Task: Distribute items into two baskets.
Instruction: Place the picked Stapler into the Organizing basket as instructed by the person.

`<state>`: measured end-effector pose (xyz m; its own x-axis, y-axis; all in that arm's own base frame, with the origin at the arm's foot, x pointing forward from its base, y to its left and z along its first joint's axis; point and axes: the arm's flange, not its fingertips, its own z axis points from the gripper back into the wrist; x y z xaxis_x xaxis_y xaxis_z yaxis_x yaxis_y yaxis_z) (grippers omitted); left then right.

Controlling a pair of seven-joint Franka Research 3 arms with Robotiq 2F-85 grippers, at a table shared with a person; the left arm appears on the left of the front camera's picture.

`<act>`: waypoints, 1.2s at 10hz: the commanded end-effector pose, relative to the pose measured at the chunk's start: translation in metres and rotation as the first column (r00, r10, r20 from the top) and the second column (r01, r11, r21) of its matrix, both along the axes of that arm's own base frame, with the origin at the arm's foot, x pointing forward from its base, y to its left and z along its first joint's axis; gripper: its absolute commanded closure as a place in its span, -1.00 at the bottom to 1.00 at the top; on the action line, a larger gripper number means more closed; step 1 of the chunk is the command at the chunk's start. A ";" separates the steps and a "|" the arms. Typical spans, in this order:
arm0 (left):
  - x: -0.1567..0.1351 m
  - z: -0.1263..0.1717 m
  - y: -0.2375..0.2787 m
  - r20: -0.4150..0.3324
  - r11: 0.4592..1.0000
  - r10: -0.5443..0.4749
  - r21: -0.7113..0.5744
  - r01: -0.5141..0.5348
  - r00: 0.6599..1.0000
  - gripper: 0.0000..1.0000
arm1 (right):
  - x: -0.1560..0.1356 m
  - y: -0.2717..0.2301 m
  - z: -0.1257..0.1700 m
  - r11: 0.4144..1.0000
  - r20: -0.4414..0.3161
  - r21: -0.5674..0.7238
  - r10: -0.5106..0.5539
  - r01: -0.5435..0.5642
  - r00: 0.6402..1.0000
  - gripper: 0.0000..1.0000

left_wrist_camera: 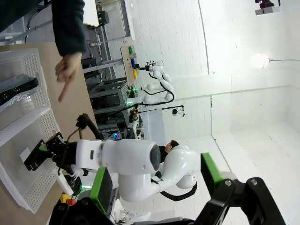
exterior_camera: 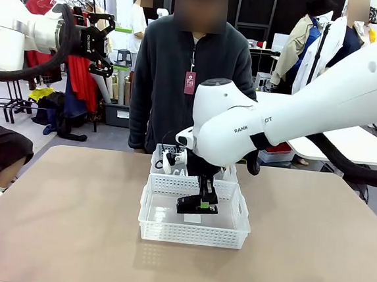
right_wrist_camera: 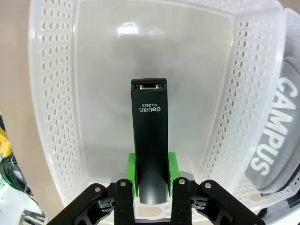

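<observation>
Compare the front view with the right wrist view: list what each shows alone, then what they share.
Front view alone: the person standing behind the table, and the left gripper raised with its jaws open. Right wrist view alone: the whole "CAMPUS" lettering on the grey pouch in the neighbouring basket, and the print on the stapler's top. Shared: the right gripper shut on the black stapler inside the near basket.

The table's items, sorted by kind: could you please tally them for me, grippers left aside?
Baskets: 2, the near basket and the far basket.
Staplers: 1, the black stapler, gripped above the near basket.
Pouches: 1, the grey CAMPUS pouch, in the far basket.
Total: 4.
</observation>
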<state>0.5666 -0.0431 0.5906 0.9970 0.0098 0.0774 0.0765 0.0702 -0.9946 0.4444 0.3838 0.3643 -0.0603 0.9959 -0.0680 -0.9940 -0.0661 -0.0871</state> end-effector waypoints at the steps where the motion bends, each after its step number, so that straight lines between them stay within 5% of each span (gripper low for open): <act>1: -0.001 0.002 0.000 0.004 1.000 0.001 -0.003 -0.001 1.000 -1.00 | 0.002 0.010 -0.008 0.999 0.022 -0.008 -0.042 0.042 0.999 1.00; 7: -0.001 0.002 0.000 0.004 1.000 0.001 -0.003 -0.001 1.000 -1.00 | 0.008 0.005 -0.029 0.992 -0.005 -0.022 -0.123 0.122 0.992 1.00; 8: -0.001 0.002 0.000 0.004 1.000 0.001 -0.003 -0.001 1.000 -1.00 | 0.008 0.006 -0.031 0.991 -0.007 -0.024 -0.132 0.132 0.991 0.85; 12: -0.001 0.002 0.000 0.004 1.000 0.001 -0.003 -0.001 1.000 -1.00 | 0.009 0.004 -0.026 0.986 -0.020 -0.012 -0.167 0.167 0.986 -0.62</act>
